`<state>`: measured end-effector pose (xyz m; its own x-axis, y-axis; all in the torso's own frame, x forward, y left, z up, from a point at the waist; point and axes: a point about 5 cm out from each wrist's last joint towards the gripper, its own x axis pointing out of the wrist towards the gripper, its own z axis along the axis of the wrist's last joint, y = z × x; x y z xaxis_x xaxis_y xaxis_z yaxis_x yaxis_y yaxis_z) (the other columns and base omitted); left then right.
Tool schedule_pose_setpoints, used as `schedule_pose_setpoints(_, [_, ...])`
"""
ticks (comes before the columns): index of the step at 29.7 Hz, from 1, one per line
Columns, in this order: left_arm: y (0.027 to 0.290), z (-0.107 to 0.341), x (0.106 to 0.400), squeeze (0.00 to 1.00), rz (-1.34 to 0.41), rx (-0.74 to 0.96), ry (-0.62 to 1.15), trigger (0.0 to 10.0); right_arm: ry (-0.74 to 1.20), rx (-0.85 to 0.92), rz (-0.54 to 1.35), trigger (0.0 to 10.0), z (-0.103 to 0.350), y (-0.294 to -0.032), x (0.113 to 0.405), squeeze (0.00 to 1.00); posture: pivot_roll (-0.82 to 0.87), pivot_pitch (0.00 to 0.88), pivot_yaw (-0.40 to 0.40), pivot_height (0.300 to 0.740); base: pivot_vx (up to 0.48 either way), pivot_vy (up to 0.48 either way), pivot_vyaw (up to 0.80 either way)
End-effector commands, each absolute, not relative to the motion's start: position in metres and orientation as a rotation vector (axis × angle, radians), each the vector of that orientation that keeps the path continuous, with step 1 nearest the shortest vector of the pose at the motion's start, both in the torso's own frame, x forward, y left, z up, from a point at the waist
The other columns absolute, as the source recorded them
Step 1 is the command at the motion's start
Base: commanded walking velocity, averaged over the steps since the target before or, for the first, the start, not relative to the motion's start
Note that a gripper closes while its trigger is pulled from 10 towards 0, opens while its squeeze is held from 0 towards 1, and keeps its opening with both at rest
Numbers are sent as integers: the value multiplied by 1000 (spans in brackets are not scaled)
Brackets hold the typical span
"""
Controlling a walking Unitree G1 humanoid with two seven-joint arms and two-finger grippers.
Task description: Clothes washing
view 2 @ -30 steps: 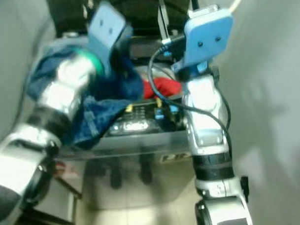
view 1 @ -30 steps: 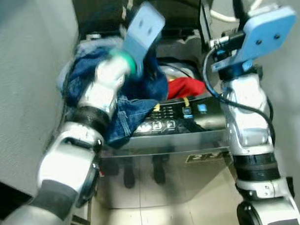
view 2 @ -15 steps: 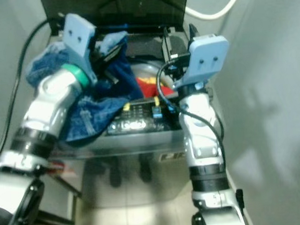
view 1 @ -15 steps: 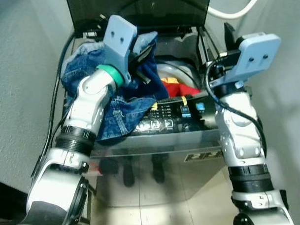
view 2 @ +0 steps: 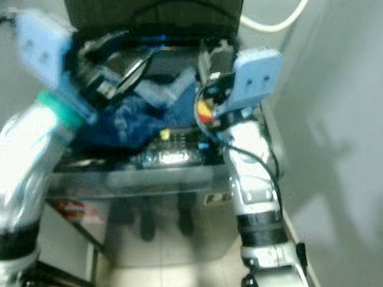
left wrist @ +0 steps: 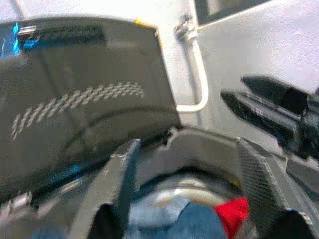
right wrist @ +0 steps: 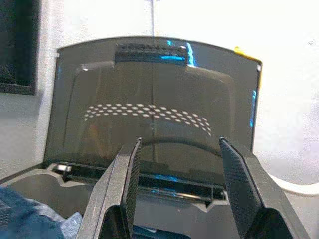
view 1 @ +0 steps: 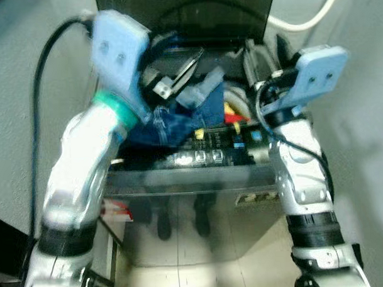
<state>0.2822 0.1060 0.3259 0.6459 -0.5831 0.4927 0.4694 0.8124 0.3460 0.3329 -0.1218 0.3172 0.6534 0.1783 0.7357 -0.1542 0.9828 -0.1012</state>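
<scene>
Two pincers hover above the open washing machine [view 1: 180,175]. Left pincer [view 1: 176,71], fingers spread wide, sits over blue jeans [view 1: 178,115] draped across the tub's front rim. Right pincer [right wrist: 179,189] is also wide, facing the raised lid [right wrist: 154,104].

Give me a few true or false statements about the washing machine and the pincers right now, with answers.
1. The dark translucent lid of the top-loading washing machine stands open. True.
2. The blue denim garment lies on the floor. False: it is bunched over the machine's top opening and front edge, by the left pincer.
3. The right pincer has its fingers spread apart. True.
4. A red cloth sits in the drum. True.
5. The right pincer grips the denim. False: it holds nothing.
</scene>
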Motion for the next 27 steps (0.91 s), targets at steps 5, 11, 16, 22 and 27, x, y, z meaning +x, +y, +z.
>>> schedule_pose_setpoints(5, [115, 305, 261, 0, -467, 213, -555, 10000, -814, -9, 222, 10000, 310, -117, 335, 0, 130, 136, 10, 740, 0, 0, 0])
schedule_pose_setpoints(11, [127, 293, 263, 0, -432, 186, -455, 10000, -806, -6, 243, 10000, 309, -113, 338, 0, 137, 136, 0, 740, 0, 0, 0])
schedule_pose_setpoints(16, [136, 286, 276, 0, -394, 91, -346, 10000, -808, -9, 260, 10000, 311, -110, 339, 0, 124, 137, 1, 740, 0, 0, 0])
schedule_pose_setpoints(22, [139, 284, 300, 0, -382, -46, -279, 10000, -811, -14, 253, 10000, 311, -112, 338, 0, 109, 153, 9, 740, 0, 0, 0])
schedule_pose_setpoints(27, [132, 288, 325, 0, -415, -111, -257, 10000, -809, -15, 245, 10000, 311, -113, 336, 0, 91, 167, 19, 740, 0, 0, 0])
